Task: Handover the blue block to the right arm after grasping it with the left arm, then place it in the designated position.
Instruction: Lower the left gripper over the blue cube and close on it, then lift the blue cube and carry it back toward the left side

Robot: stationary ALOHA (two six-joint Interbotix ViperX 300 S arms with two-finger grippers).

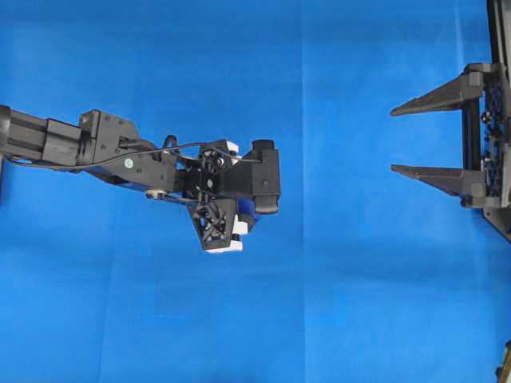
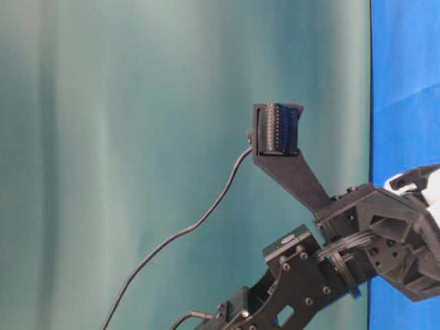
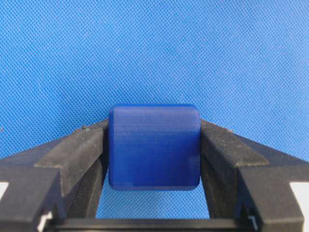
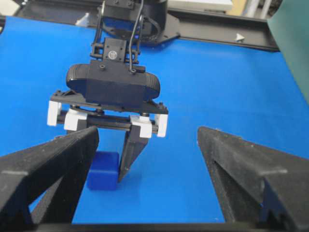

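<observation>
Your left gripper pinches the blue block on the cloth; confirm both fingers sit square before lifting toward the spread right gripper.

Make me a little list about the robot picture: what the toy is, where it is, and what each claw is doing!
toy: blue block, a small dark cube
where: on the blue cloth, between the left gripper's fingers
left gripper: fingers against both sides of the block, block not lifted
right gripper: open, holds nothing, waits apart at the cloth's edge
handover: not yet done
</observation>
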